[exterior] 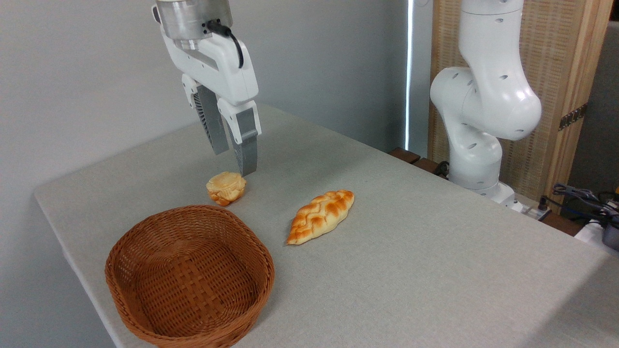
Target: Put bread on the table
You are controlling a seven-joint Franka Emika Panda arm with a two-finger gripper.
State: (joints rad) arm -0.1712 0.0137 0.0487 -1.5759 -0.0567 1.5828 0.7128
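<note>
Wicker basket (189, 280) empty; bread (226, 187) on table (411, 270), jaws parted.

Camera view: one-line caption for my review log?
Open gripper in the air, bread resting on table, beside empty basket.

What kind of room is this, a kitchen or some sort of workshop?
Probably a robot test lab, not a kitchen: a white robot arm is fixed beside a cloth-covered table, loose cables lie nearby, and the walls are bare.

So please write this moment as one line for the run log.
gripper: open, above table | bread: on table, released | basket: empty | braided loaf: on table
</note>
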